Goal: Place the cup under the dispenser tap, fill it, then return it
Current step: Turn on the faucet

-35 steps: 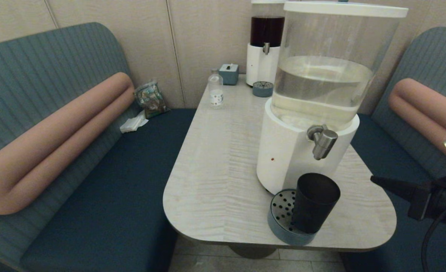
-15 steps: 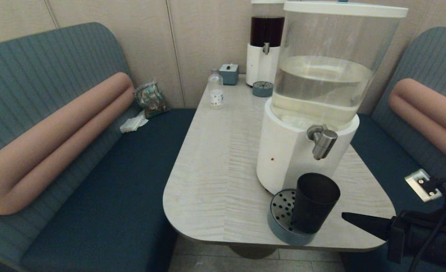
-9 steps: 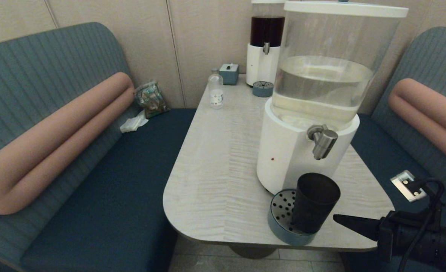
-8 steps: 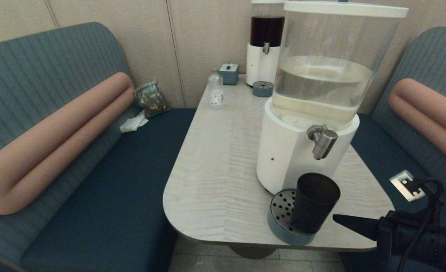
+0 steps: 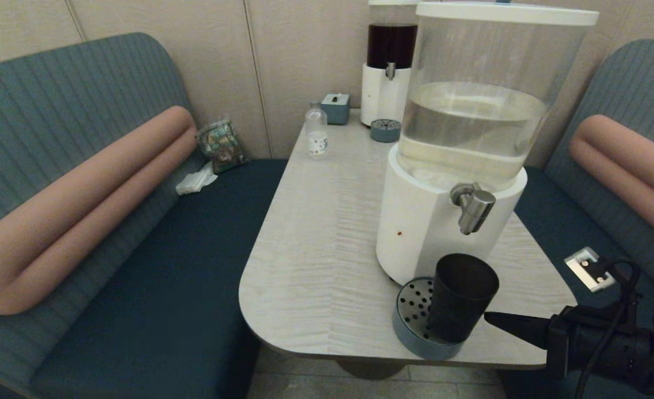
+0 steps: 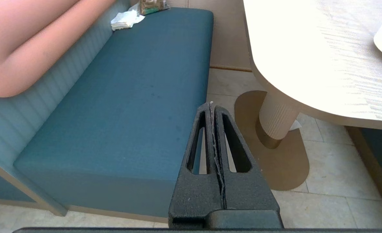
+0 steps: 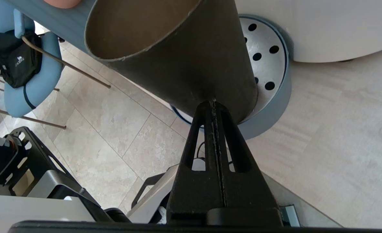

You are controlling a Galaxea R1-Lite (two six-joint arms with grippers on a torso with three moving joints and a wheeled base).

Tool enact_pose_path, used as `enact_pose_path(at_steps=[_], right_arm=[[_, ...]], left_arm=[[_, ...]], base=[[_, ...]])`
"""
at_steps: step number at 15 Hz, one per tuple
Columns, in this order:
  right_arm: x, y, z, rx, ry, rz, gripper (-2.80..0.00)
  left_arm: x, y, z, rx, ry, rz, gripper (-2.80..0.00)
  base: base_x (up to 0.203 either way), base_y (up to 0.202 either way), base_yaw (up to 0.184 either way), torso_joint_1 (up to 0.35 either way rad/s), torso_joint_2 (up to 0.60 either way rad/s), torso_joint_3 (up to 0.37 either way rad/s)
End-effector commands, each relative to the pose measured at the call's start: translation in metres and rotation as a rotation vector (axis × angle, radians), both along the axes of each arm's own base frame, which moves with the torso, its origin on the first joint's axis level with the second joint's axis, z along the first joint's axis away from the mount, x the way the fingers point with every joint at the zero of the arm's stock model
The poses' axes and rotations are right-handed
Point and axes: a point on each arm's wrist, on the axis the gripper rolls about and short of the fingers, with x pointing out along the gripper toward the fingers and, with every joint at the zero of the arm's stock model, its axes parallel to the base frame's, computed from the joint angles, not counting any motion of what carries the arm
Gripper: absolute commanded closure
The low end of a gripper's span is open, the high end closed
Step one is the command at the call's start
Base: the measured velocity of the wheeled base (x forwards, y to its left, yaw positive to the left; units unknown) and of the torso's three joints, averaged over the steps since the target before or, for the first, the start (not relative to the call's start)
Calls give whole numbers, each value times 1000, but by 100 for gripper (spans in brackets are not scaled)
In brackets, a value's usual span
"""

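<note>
Right tool at the cup, fingers pressed together

The right tool (image 5: 490, 317) reaches in level from the right, its tip at the side of the cup (image 5: 463, 296), which stands on the drip tray (image 5: 410, 318) below the dispenser tap (image 5: 473, 206). The left tool (image 6: 211, 110), also pressed together, hangs beside the table (image 6: 323, 64).

The setting is a booth. The far wall (image 5: 205, 50) consists of beige panels with vertical seams. A pale wood-grain desk (image 5: 316, 249) with rounded near corners stands on a ribbed pedestal (image 6: 276, 116) over an oblong brass-coloured base plate (image 6: 285, 168). The floor (image 6: 333, 174) is laid with light stone-look tiles. Upholstered benches flank the desk: the left bench (image 5: 155, 288) and right bench (image 5: 571, 233) each have a dark teal seat, a ribbed grey-blue back and a salmon-pink bolster (image 5: 77, 210).
</note>
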Motion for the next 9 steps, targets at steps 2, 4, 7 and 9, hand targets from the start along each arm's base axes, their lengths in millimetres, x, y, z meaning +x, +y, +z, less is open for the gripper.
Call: enact_pose_path(at_steps=[2, 4, 7, 9], right_arm=[[3, 1, 0, 2, -1, 3, 0], [3, 1, 0, 2, 0, 3, 0], [5, 1, -1, 3, -2, 3, 0], [6, 1, -1, 4, -10, 2, 0]], left_arm=[[0, 0, 0, -1, 0, 1, 0], [0, 0, 0, -1, 0, 1, 0], [0, 0, 0, -1, 0, 1, 0], [0, 0, 0, -1, 0, 1, 0]], base=[[0, 0, 0, 0, 0, 0], [0, 0, 0, 0, 0, 0], [0, 0, 0, 0, 0, 0], [0, 0, 0, 0, 0, 0]])
